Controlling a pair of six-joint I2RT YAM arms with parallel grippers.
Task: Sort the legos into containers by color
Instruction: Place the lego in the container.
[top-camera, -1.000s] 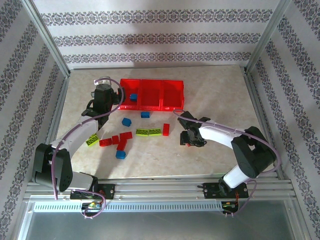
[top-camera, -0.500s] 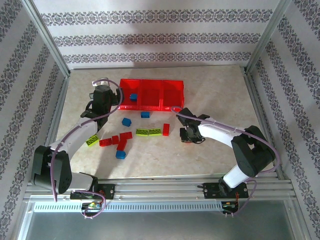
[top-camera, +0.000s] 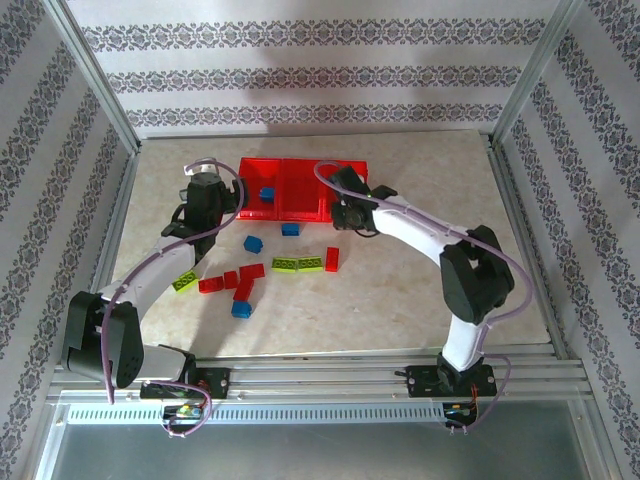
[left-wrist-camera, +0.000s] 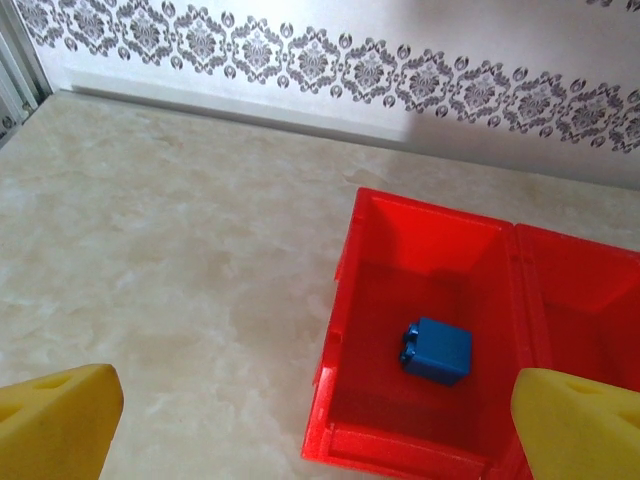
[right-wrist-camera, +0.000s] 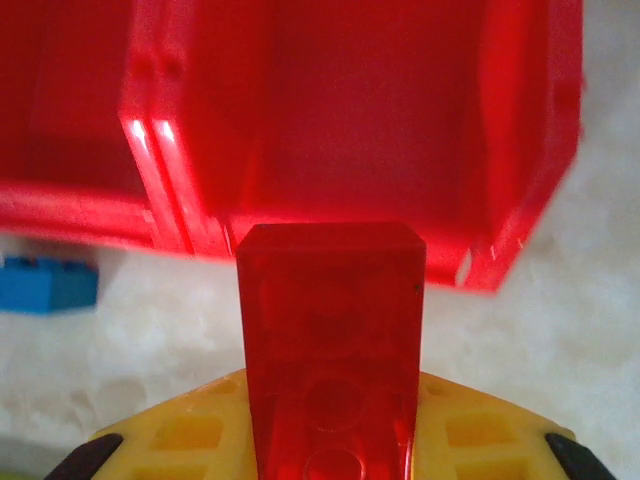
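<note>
A red lego plate (right-wrist-camera: 330, 330) is clenched in the right end effector (top-camera: 345, 212) beside the red tray (top-camera: 300, 160), upper centre; the left end effector (top-camera: 206, 193) is spread. Delivery is judged in hand; release over the right-hand compartment is needed.

We tag the tray (left-wrist-camera: 430, 240) glossy translucent red plastic and the blue brick (left-wrist-camera: 437, 350) smooth shiny plastic. The tabletop (left-wrist-camera: 170, 260) is smooth and marbled with a faint sheen. We mark the red brick (right-wrist-camera: 330, 330) translucent plastic, the left gripper's fingers (left-wrist-camera: 55, 420) matt yellow plastic, and the frame rails (top-camera: 320, 378) brushed metal.
</note>
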